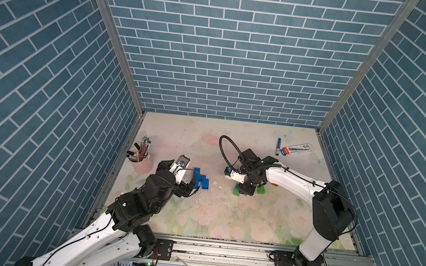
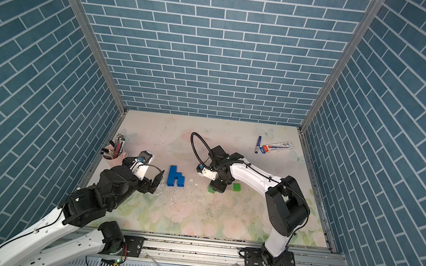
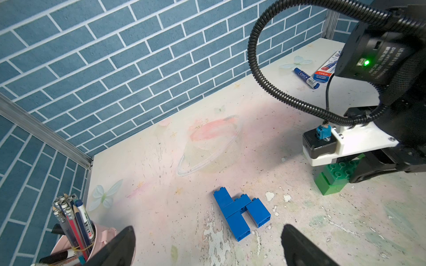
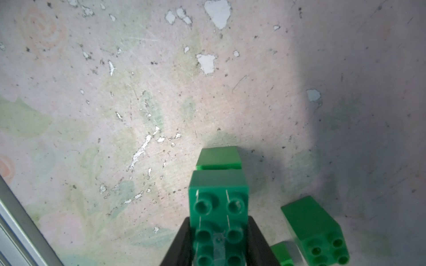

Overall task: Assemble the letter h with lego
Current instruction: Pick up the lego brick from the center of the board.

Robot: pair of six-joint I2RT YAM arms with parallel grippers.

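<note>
Right gripper [image 4: 219, 244] pinches a long green brick [image 4: 219, 195], its near end cut off; left gripper [image 2: 157, 185] spread, blue h [image 2: 176, 179] at its three o'clock in a top view.

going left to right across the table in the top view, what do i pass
pink pen cup → blue lego h → green lego in the right pincer → loose green brick → blue marker → marker box

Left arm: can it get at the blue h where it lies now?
Probably yes. The left gripper is open, and the blue h lies flat just ahead of it with nothing standing between them.
</note>
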